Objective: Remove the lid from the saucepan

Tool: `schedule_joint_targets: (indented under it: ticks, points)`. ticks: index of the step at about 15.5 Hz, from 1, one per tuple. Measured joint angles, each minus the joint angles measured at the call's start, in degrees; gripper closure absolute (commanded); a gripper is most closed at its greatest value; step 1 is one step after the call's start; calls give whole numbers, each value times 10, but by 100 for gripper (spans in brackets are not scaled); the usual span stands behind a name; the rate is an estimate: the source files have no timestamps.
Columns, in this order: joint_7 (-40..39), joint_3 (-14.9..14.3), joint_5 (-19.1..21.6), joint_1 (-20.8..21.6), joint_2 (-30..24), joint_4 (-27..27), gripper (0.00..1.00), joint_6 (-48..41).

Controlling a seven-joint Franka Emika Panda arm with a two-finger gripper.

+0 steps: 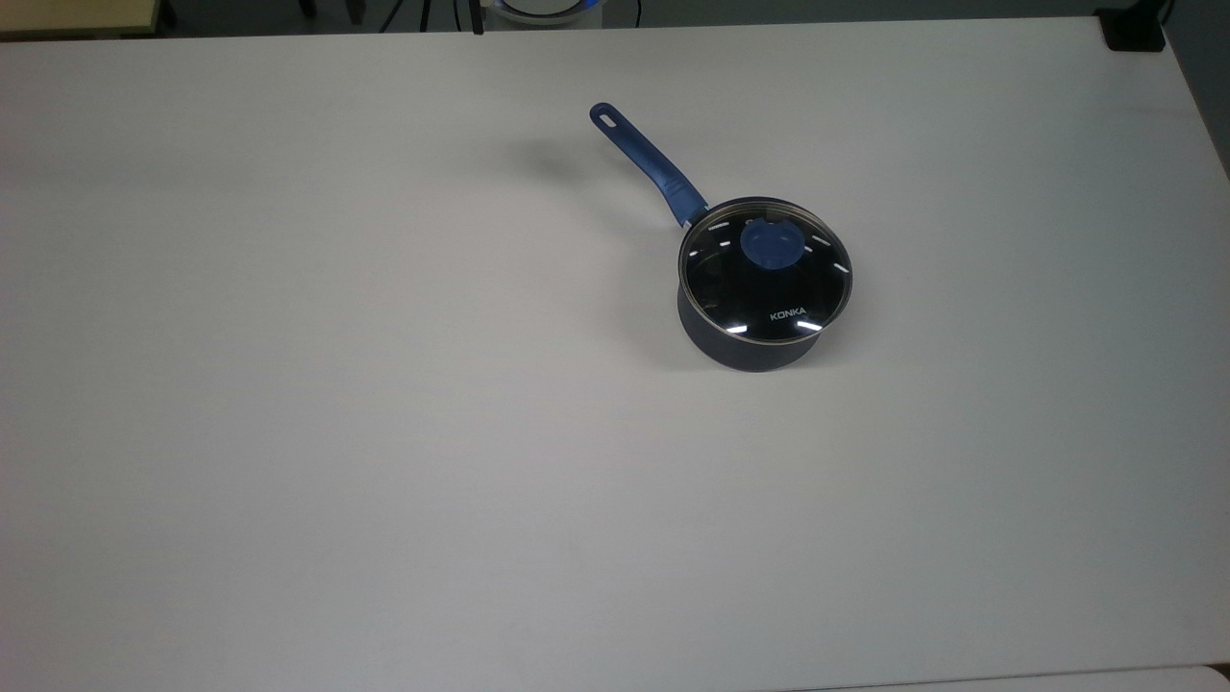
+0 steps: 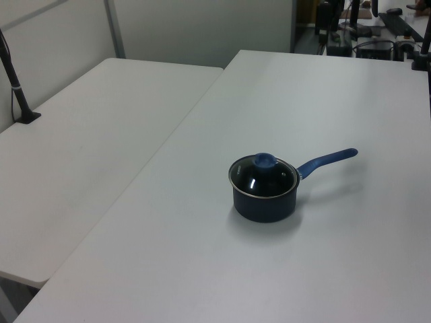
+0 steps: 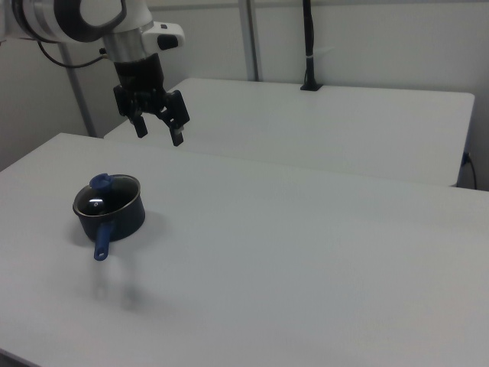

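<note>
Fingers [image 3: 159,130] hang spread and empty off to the side of the lidded saucepan [image 1: 759,336], whose handle [image 1: 646,159] points toward the top view's upper left.

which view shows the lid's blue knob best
The top view: the round clear glass lid faces the camera, its blue centre knob in full outline. The left view and right view show it small, side-on.
</note>
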Motion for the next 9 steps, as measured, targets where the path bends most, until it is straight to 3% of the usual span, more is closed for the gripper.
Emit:
schedule_joint_targets:
  ticks: [9]
  points:
    - [0,17,0,-6,5,-4,0,0]
